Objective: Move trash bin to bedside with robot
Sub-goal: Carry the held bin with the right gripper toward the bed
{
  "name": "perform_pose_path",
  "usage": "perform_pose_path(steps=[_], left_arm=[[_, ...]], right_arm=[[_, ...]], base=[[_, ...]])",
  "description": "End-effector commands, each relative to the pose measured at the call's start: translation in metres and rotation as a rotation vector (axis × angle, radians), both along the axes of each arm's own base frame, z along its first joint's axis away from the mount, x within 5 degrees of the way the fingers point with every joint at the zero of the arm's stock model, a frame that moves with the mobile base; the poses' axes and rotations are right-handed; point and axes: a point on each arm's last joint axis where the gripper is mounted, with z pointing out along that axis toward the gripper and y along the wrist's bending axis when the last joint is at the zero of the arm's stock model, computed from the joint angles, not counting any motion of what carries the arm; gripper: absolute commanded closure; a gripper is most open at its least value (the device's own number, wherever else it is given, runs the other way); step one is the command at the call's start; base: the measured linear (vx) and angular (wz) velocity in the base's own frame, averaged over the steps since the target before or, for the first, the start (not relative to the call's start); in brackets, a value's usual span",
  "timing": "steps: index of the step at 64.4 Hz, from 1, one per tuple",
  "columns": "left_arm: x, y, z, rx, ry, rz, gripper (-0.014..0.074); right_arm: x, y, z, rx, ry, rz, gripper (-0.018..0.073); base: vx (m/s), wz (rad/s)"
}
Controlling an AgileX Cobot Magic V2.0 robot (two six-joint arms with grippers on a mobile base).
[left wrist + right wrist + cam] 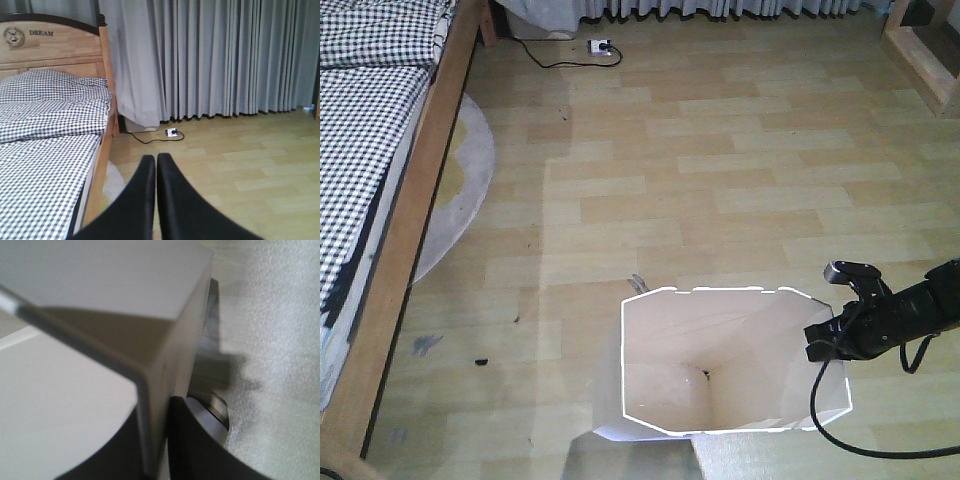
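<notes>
The trash bin [665, 345] stands upright on the wood-look floor [720, 170], well apart from the bed [408, 230] and out from its long side rail, with bare boards between the two. Its mouth is open and it looks empty apart from a small dark speck at the bottom.

The right end effector [155, 415] is clamped on the bin's upper wall on the side farthest from the bed. One finger is inside and one outside the thin plastic, right by a cut corner. The left end effector [156, 157] has its fingers together on nothing and points along the bed's side toward the headboard.

The bin is probably very light, with thin, springy walls and a smooth skin. A one-sided pinch could bow the wall, slip up off the rim, or tip the bin rather than move it. The corner fold is the stiffest place to hold, so the present grip seems well chosen, and a deep bite would hold better than one on the rim edge alone. The base should slide easily toward the bed, though the round rug [465, 170] lying against the bed's rail could catch its lower edge.
</notes>
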Motion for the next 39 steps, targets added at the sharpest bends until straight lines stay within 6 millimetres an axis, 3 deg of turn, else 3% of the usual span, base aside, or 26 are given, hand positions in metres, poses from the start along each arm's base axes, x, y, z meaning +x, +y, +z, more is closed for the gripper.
perform_pose_path(steps=[1, 39], left_arm=[[-0.0008, -0.0006, 0.0037, -0.023, -0.078, -0.009, 0.0603], [-0.0008, -0.0006, 0.0037, -0.023, -0.078, -0.009, 0.0603]], right_arm=[[0.0089, 0.0116, 0.0318, 0.188, -0.050, 0.000, 0.0564], [0.0088, 0.0118, 0.0320, 0.191, -0.049, 0.001, 0.0564]], base=[[0.34, -0.08], [0.35, -0.06]])
